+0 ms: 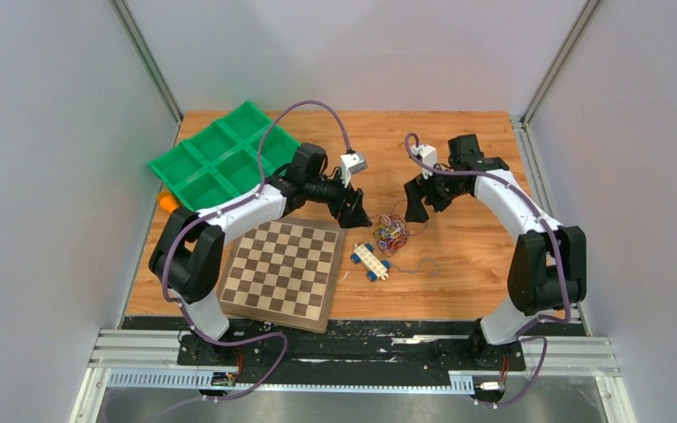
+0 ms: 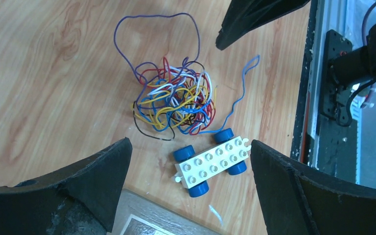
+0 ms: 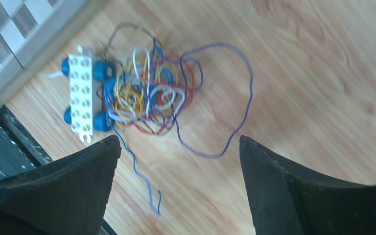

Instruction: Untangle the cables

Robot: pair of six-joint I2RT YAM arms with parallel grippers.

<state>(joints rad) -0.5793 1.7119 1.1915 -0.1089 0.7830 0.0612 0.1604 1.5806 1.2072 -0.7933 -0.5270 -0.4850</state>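
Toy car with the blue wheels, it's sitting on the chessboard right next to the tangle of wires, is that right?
Not quite. The toy car sits on the bare wooden table, just off the corner of the chessboard, not on it. The top view shows this plainly. It is indeed right next to the tangle of wires.

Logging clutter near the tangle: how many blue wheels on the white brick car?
4: two on each long side of the white studded toy car, beside the tangled coloured cables.
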